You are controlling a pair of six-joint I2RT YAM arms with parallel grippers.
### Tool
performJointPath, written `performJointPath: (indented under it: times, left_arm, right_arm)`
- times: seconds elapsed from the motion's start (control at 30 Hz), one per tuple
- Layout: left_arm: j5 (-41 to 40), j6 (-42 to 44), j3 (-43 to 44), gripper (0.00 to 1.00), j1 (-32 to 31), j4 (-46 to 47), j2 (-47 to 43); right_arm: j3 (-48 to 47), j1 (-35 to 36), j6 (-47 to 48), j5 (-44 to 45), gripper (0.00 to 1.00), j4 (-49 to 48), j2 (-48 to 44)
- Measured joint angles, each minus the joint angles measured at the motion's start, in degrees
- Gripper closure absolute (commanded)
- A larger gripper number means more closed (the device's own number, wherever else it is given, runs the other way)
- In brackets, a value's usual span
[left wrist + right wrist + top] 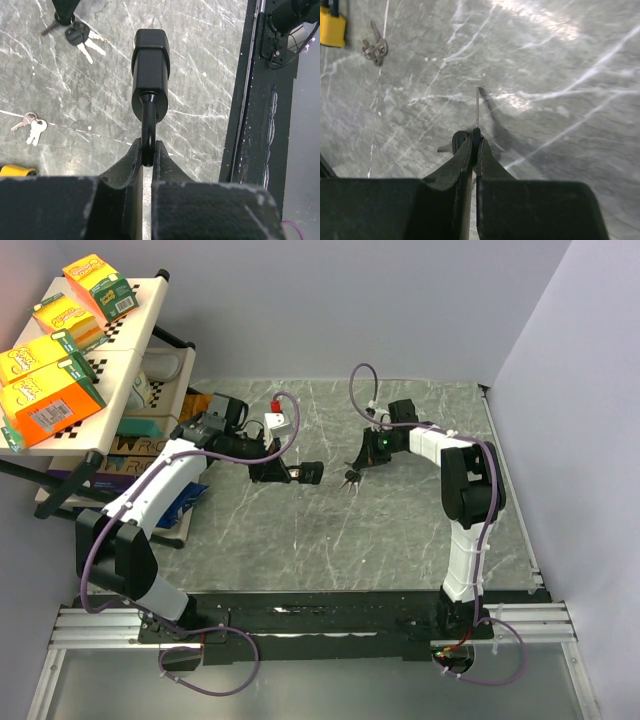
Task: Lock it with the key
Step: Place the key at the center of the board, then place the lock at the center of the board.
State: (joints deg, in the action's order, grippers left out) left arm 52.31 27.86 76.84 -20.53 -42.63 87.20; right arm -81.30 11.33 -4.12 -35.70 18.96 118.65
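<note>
My left gripper (294, 473) is shut on the shackle (147, 135) of a black padlock (150, 65) and holds it level above the table, with the body pointing toward the right arm; the padlock also shows in the top view (312, 473). My right gripper (354, 470) is shut on a black-headed key (477, 107), with the blade sticking straight out past the fingertips (468, 150). A second key hangs from the same ring (80, 37). In the top view the key bunch (347, 479) sits a short gap to the right of the padlock and does not touch it.
A yellow padlock (332, 27) and a loose bunch of silver keys (375, 47) lie on the grey marble table (400, 530). A shelf rack with yellow boxes (60, 360) stands at the left. A black rail (250, 100) runs along the table's near edge.
</note>
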Motion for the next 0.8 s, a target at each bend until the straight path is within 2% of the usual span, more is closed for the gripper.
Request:
performJointPath:
  times: [0.1, 0.13, 0.2, 0.23, 0.27, 0.33, 0.5, 0.57, 0.6, 0.67, 0.8]
  left_arm:
    - [-0.1, 0.1, 0.0, 0.99, 0.0, -0.1, 0.4]
    - [-0.1, 0.1, 0.0, 0.99, 0.0, -0.1, 0.6]
    - [-0.2, 0.2, 0.0, 0.99, 0.0, -0.2, 1.0]
    - [-0.2, 0.3, 0.0, 0.99, 0.0, -0.4, 1.2]
    - [-0.2, 0.3, 0.0, 0.99, 0.0, -0.5, 1.5]
    - [-0.4, 0.3, 0.0, 0.99, 0.0, -0.6, 1.8]
    - [-1.4, -0.8, 0.0, 0.99, 0.0, -0.7, 2.1]
    - [-1.7, -2.6, 0.6, 0.99, 0.0, -0.8, 3.0]
    - [-1.9, -3.7, 1.1, 0.99, 0.0, -0.9, 3.7]
    - [-2.3, -5.9, 2.6, 0.99, 0.0, -1.2, 5.6]
    - [-1.8, -9.3, 7.1, 0.99, 0.0, -3.4, 9.8]
  right_arm:
    - [-0.4, -0.4, -0.2, 0.9, 0.89, 0.1, 0.0]
    - [-0.4, -0.5, -0.3, 1.2, 0.76, 0.1, 0.0]
    - [-0.4, -0.6, -0.7, 1.8, 0.59, 0.2, 0.0]
    - [-0.4, -0.6, -0.9, 1.8, 0.45, 0.2, 0.0]
    - [-0.4, -0.7, -0.9, 1.8, 0.40, 0.2, 0.0]
    - [-0.4, -1.0, -1.0, 1.7, 0.32, 0.1, 0.0]
    - [-0.4, -2.5, 0.7, 0.3, 0.21, 0.0, -1.2]
    - [-0.3, -3.1, 2.3, -0.3, 0.10, 0.1, -3.3]
    - [0.0, -3.3, 3.3, -0.5, 0.05, 0.0, -5.0]
    - [1.8, -3.6, 5.6, -1.4, 0.01, -0.8, -10.4]
    - [7.5, -3.2, 10.2, -2.9, 0.01, -3.3, -24.0]
